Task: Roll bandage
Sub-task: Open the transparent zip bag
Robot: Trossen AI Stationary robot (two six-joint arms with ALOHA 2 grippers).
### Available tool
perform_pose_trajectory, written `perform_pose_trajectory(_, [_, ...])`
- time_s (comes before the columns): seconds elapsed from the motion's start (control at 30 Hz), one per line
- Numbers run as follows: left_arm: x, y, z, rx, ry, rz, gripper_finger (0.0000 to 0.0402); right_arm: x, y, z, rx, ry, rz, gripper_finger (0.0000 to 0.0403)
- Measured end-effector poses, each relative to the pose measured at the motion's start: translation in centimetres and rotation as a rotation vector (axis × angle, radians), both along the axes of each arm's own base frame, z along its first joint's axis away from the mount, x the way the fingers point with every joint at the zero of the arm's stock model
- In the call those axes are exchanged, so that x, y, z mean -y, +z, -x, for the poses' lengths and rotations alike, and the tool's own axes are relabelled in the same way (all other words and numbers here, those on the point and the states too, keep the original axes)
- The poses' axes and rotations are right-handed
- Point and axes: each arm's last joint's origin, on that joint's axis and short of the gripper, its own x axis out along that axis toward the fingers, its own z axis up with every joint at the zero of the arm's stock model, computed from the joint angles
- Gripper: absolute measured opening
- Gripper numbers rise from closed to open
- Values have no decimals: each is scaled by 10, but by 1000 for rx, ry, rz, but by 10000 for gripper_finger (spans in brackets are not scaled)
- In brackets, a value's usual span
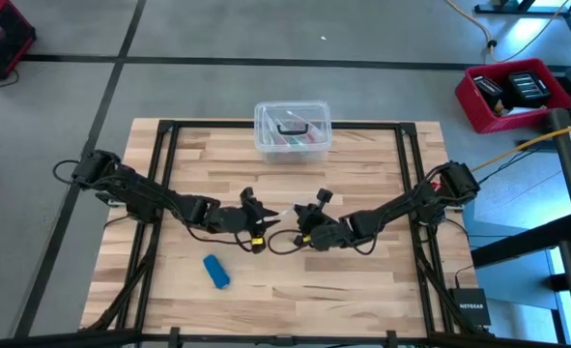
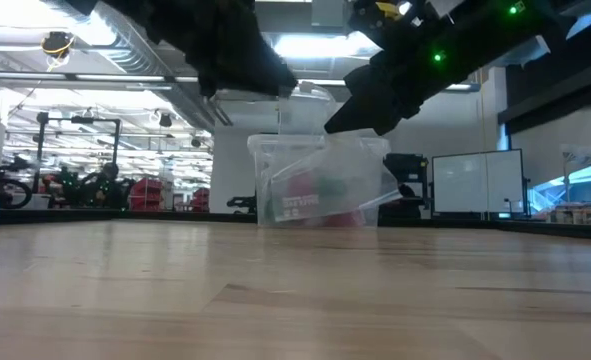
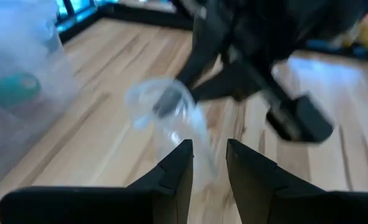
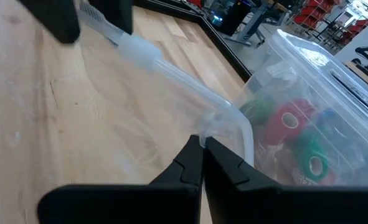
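A large industrial workshop or robotics lab: a butcher-block counter in a black metal frame stands on a grey concrete floor, with red storage bins, exposed ceiling ducts with strip lighting, and whiteboards beyond the tools.

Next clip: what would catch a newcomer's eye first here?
Mid-table, the left claw and right claw meet, with a small clear plastic bag between them; the right is shut on its edge. The rolled blue bandage lies alone nearer the front edge, and a clear lidded box sits at the back.
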Motion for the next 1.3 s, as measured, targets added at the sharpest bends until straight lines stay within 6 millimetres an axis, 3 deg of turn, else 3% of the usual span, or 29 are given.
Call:
perform_pose_trajectory(0.5, [-6,-2,0,-20,23,18,48,0,1,-1,13,6,-8,12])
perform_pose_trajectory(1.3, [-6,-3,0,-24,34,37,47,0,1,-1,14,6,-9,12])
